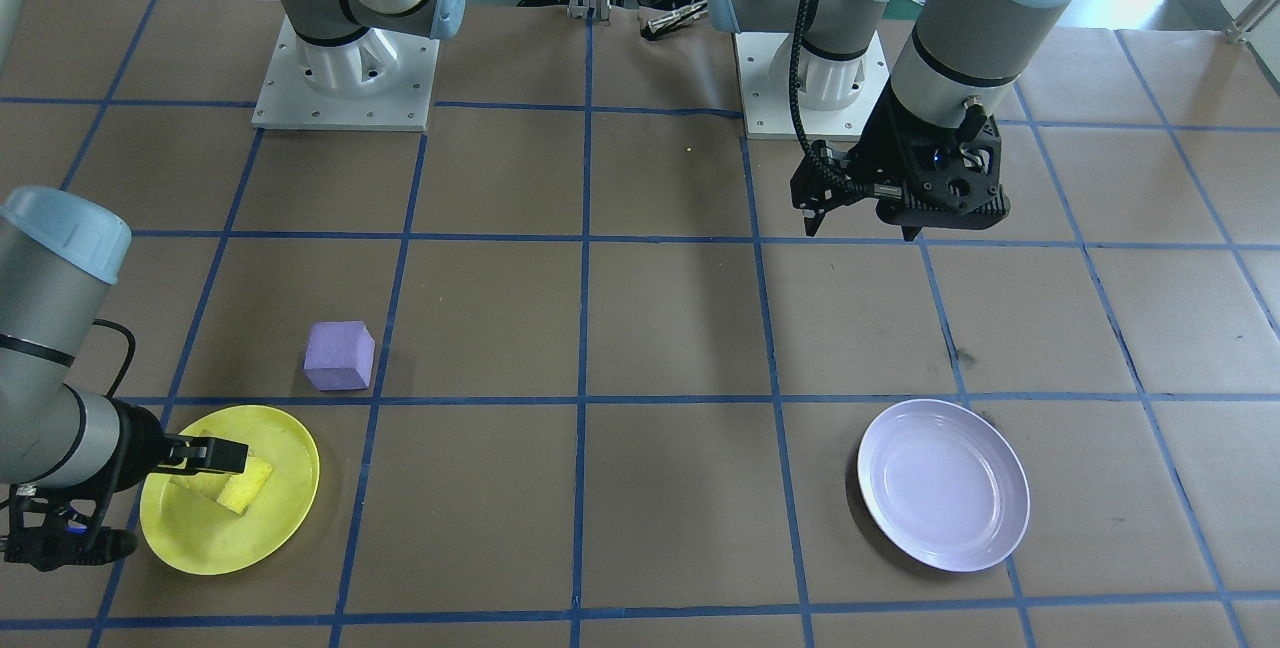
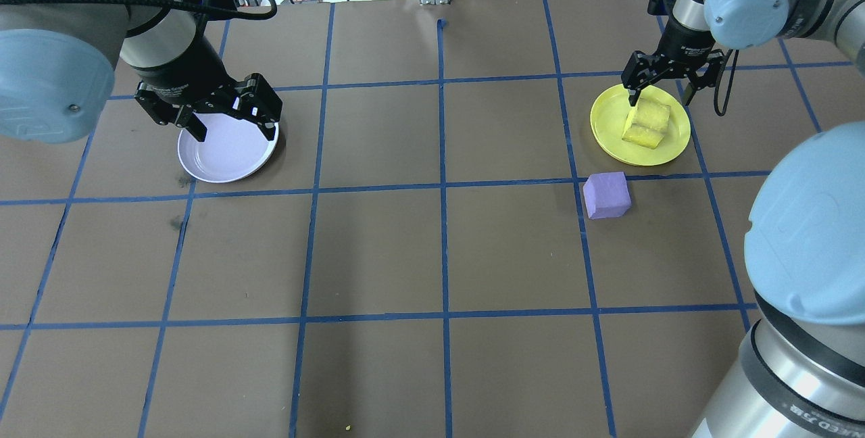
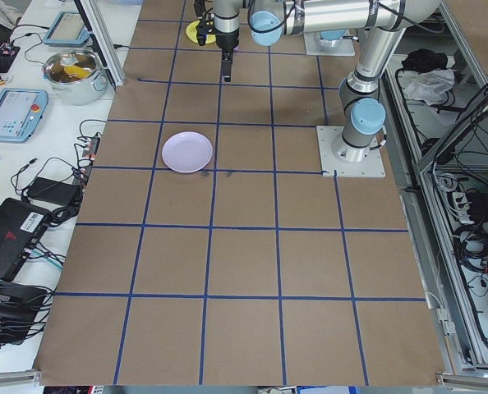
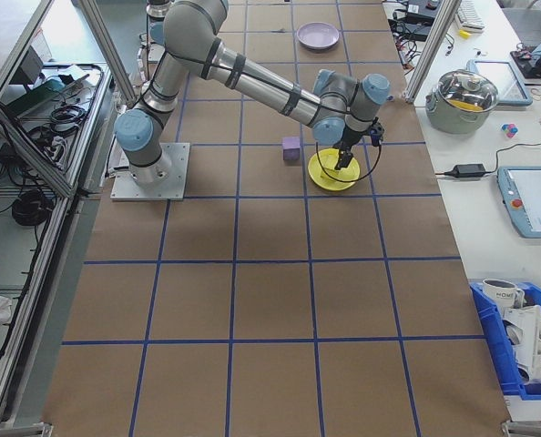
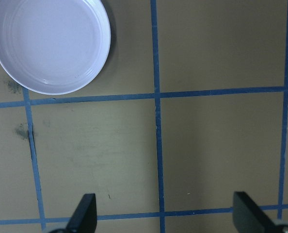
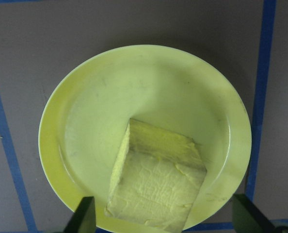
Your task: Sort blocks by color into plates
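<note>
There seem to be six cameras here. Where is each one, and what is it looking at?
Front-facing: across the table, facing the robot's bases; both arms, purple block.
Overhead: behind the robot; both arms, yellow plate.
Left end: along the table; lavender plate.
Right end: right arm above the yellow plate.
Left wrist: straight down; lavender plate, open fingers.
Right wrist: yellow block in its plate.
Front and overhead share everything.

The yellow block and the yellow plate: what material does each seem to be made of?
The yellow block looks like foam or sponge: its faces are matte, rough and wrinkled, with soft edges. The yellow plate looks like hard plastic, probably: its surface is smooth and even, with a molded rim and faint scuffs. The look alone cannot confirm either.
</note>
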You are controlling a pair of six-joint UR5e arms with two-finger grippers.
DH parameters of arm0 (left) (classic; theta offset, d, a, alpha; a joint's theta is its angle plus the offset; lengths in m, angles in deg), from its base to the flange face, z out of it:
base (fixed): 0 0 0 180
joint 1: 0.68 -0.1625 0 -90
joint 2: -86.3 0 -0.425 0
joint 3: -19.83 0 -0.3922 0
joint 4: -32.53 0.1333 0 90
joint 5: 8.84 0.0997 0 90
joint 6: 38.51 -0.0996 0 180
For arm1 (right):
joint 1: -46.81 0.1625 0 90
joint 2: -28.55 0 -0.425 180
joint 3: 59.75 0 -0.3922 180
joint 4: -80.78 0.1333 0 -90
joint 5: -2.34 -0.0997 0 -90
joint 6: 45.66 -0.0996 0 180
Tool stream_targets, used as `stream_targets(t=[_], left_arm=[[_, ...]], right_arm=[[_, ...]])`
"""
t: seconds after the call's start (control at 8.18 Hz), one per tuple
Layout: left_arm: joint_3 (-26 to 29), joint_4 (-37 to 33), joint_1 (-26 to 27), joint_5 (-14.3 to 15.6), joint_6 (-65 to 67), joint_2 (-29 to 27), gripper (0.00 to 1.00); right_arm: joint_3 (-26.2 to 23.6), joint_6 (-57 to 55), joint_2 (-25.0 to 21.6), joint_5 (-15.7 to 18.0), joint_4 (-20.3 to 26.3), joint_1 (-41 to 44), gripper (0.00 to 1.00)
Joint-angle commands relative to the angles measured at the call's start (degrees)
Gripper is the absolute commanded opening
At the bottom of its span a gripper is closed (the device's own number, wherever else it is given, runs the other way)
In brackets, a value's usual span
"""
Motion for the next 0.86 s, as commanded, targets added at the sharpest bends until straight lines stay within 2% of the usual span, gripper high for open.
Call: stream_targets(t=[0.0,0.24,0.37,0.49,0.61,0.73], left_arm=[[0.00,0.00,0.00,0.03,0.00,0.00,1.00],[0.00,0.00,0.00,0.03,0.00,0.00,1.00],[0.00,0.00,0.00,0.03,0.00,0.00,1.00],[0.00,0.00,0.00,-0.14,0.09,0.35,1.00],[0.17,0.00,0.00,0.29,0.17,0.88,1.00],[0.00,0.00,0.00,-0.05,0.09,0.36,1.00]], right_arm=[[-1.64,-2.91,-4.24,-1.12,4.24,6.23,1.00],[-9.60,-1.88,-7.13,-2.09,3.74,9.24,1.00],[-14.78,0.30,-9.41,-1.56,-0.01,9.25,1.00],[-21.27,0.85,-10.83,-1.12,-7.36,9.16,1.00],[-24.65,1.72,-11.01,0.62,-14.48,8.99,1.00],[-24.16,1.73,-11.10,1.42,-14.64,8.99,1.00]])
